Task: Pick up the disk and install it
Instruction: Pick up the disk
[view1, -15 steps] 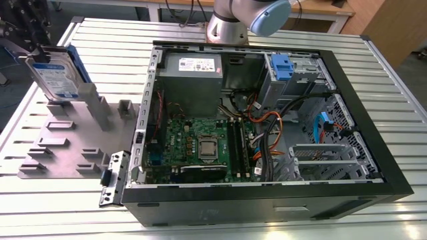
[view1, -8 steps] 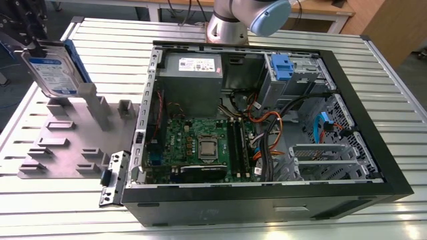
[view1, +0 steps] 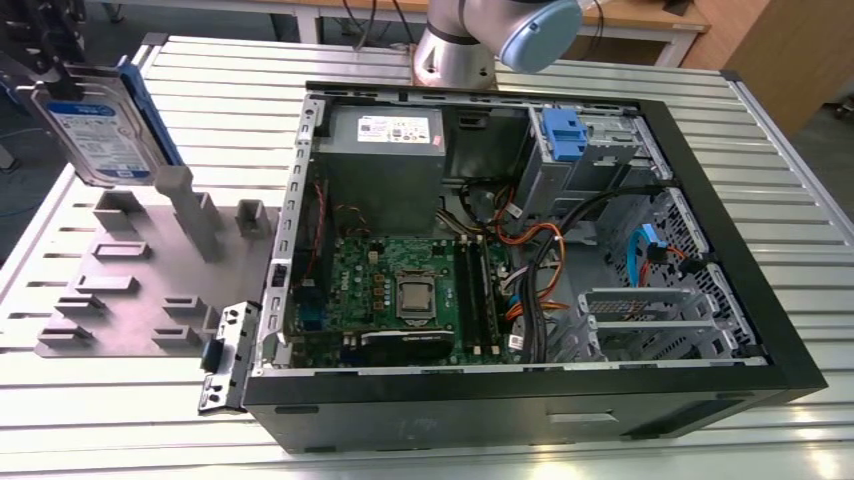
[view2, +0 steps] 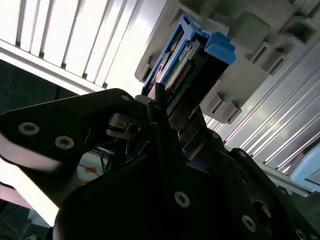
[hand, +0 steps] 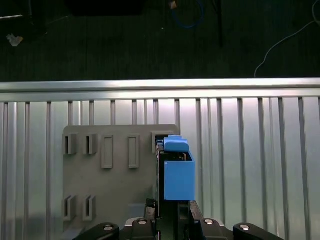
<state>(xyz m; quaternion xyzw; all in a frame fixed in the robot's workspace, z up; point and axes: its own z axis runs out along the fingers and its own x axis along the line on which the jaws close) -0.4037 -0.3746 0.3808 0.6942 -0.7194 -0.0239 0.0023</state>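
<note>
Fingers (view2: 161, 120) are seen clamped on the disk (view1: 96, 128), held upright, long axis in line with them, beside the computer case (view1: 747, 300) on the exterior view's left.

The disk (view1: 70, 108) is silver-grey metal with a glossy paper label (view1: 100, 140) — its rails (view1: 150, 105) smooth blue plastic. The table (view1: 120, 410) is ribbed bright metal, shiny. The plate (view1: 127, 300) looks matt grey plastic; the case (view1: 534, 405) matt black outside, bare sheet metal within.

Open computer case (view1: 534, 412), motherboard (view1: 400, 290) inside, grey fixture plate (view1: 127, 292), slatted table (view1: 134, 425)
</note>
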